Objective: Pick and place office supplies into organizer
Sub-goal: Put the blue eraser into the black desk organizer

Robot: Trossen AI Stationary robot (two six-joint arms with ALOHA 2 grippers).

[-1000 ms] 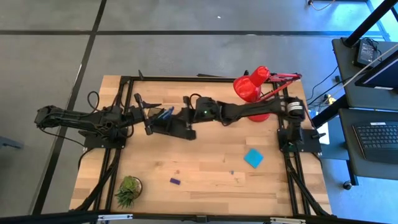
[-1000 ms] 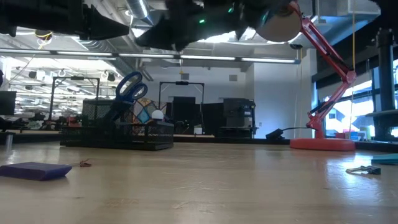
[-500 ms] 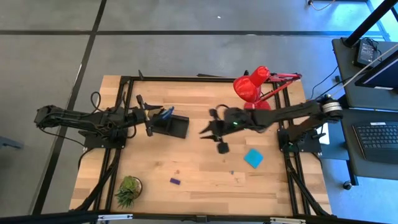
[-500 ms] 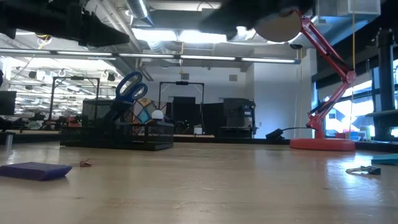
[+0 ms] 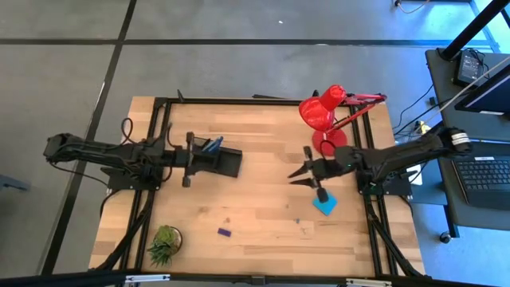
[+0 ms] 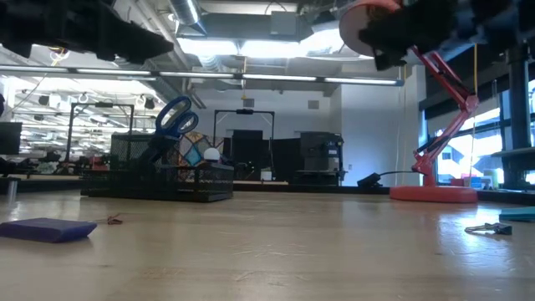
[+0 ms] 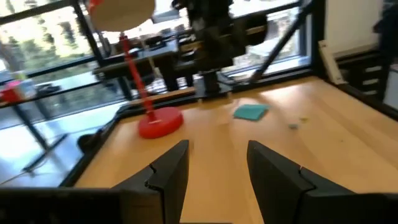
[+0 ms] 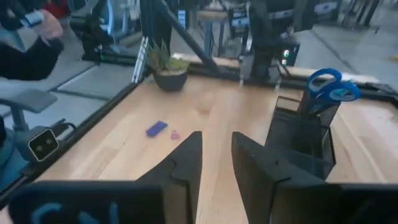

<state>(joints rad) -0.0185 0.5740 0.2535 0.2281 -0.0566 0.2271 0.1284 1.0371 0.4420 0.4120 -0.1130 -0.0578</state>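
Note:
The black organizer (image 5: 225, 163) stands on the table's left half, with the blue-handled scissors (image 5: 213, 145) upright in its cup section (image 8: 298, 127). My left gripper (image 5: 191, 162) hovers open above the organizer's left part, touching nothing. My right gripper (image 5: 307, 177) is open and empty, above the table just left of the cyan sticky-note pad (image 5: 324, 203), which lies flat. A tiny purple block (image 5: 224, 232) lies near the front edge and also shows in the low view (image 6: 46, 228). In each wrist view the fingers stand apart, left (image 7: 217, 168) and right (image 8: 216, 163).
A red desk lamp (image 5: 323, 112) stands on its base (image 5: 328, 143) at the far right, close behind the right arm. A small potted plant (image 5: 165, 243) sits at the near left corner. Tiny loose bits (image 5: 299, 221) lie on the wood. A person's hand (image 8: 37, 28) shows beyond the table.
My right gripper has swung from above the organizer toward the table's right and a little toward the near edge, ending beside the cyan pad. The organizer and the scissors in it have stayed where they were.

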